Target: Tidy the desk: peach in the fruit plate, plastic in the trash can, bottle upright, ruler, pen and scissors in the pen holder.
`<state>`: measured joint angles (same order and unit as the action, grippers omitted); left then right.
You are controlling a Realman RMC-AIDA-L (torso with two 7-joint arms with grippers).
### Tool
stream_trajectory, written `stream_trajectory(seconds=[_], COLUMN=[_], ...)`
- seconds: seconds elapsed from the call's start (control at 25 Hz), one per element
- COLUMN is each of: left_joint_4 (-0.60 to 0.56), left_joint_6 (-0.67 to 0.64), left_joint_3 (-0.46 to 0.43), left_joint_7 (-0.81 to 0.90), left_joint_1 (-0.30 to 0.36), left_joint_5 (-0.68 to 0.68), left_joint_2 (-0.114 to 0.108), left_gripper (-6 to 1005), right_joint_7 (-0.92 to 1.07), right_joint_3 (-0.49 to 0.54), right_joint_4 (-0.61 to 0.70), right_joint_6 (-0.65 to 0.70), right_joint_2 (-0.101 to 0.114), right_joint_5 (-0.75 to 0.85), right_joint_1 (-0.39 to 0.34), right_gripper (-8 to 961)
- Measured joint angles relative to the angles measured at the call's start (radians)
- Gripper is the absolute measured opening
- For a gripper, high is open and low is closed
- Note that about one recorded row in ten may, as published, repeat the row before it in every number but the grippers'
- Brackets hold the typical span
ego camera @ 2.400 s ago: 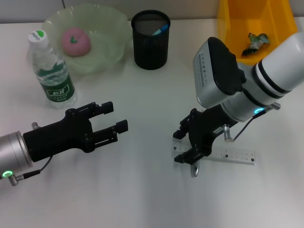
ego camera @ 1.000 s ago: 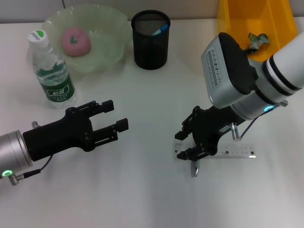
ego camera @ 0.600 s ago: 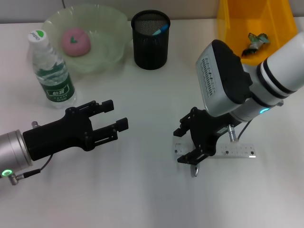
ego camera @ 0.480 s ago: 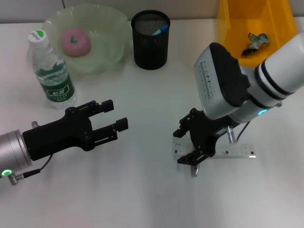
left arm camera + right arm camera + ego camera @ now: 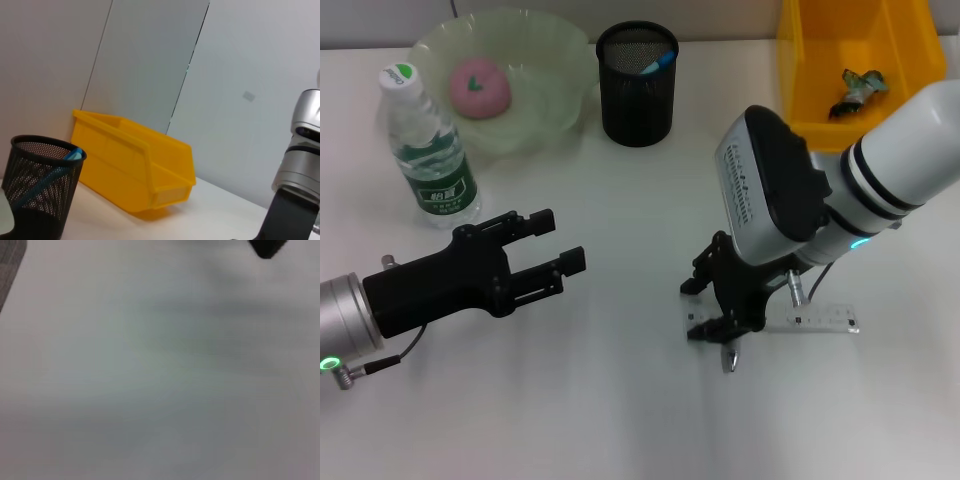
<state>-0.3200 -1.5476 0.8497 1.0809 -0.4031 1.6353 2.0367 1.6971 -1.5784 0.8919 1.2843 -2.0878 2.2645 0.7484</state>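
Over the ruler (image 5: pixel 817 320): your right gripper (image 5: pixel 713 306) has shifted slightly left, jaws apart around its end, gripping nothing.
Left gripper (image 5: pixel 558 246): unmoved, open, empty.

Head cam looks steeply down on the white desk (image 5: pixel 620 400) from above, whole workspace in frame. Left wrist cam sits low near desk level, facing across it toward the black mesh pen holder (image 5: pixel 37 185) and yellow plastic bin (image 5: pixel 132 167); head view shares both. Right wrist cam is pressed close to bare desk, nothing else resolvable.
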Motion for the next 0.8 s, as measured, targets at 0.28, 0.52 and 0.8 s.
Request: stream_trajectory(seconds=[0.28,0.52,0.8], left_joint_4=[-0.006,-0.006,-0.005], left_joint_6=[-0.010,-0.012,-0.039], left_joint_3=[0.000,0.000,-0.038], left_joint_7=[0.006,0.007,0.011], left_joint_1=[0.001,0.001,-0.006], left_joint_5=[-0.002,-0.003,-0.010], left_joint_2=[0.000,0.000,0.017], left_gripper=[725,726,725], right_joint_7=[0.020,0.065,0.061], right_joint_3=[0.030,0.204,0.529], right_joint_4=[0.013,0.025,0.030], right_joint_6=[0.000,0.024,0.015], right_joint_2=[0.000,0.007,0.008], right_joint_5=[-0.002,-0.041,-0.177], right_joint_1=[-0.004,-0.005,-0.025], right_gripper=[491,378,379])
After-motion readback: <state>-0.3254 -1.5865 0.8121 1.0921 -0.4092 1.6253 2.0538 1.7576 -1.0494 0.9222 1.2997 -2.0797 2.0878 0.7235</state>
